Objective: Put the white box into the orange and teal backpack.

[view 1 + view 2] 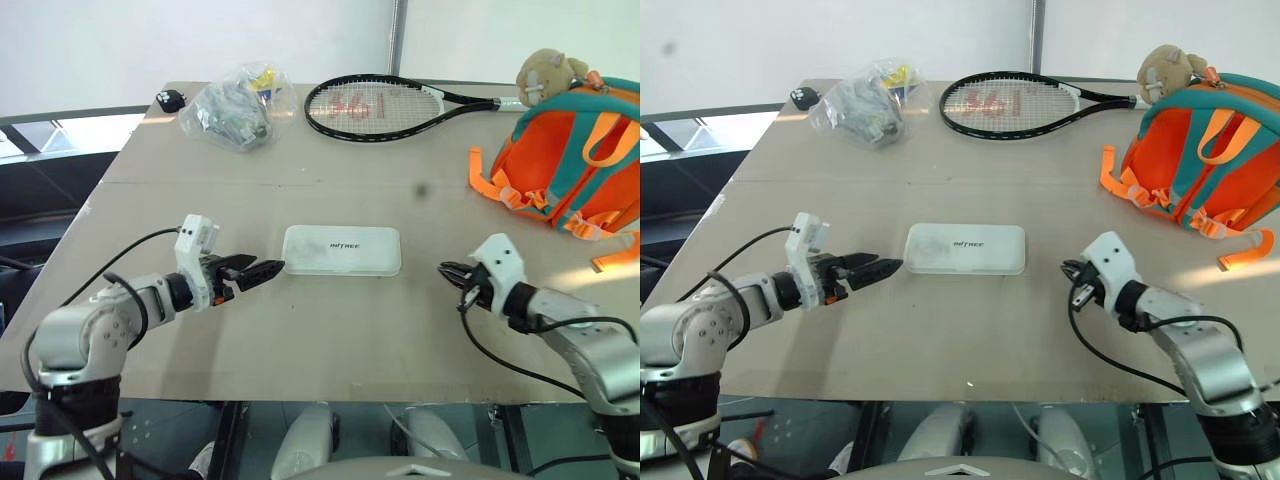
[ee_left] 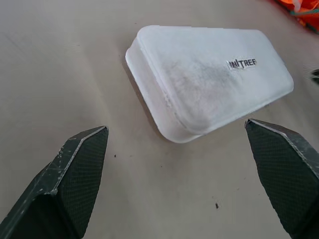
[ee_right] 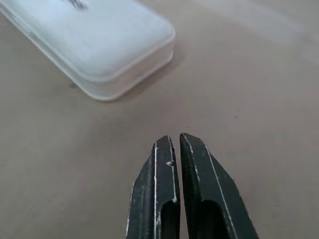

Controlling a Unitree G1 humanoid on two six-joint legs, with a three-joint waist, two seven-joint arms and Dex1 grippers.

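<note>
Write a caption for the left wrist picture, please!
Open left gripper lined up just short of the white box lying flat on the table.

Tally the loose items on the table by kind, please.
white box: 1
orange and teal backpack: 1
tennis racket: 1
clear plastic bag of small items: 1
small black object: 1
Total: 5

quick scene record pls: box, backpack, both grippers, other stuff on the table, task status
white box: flat on table, centre, between the grippers, untouched
orange and teal backpack: far right of table, plush toy at its top
left gripper: open, tips just short of the box's left end
right gripper: shut, empty, apart from the box's right end
other items: tennis racket, clear plastic bag, at far edge
task status: box not yet grasped
</note>
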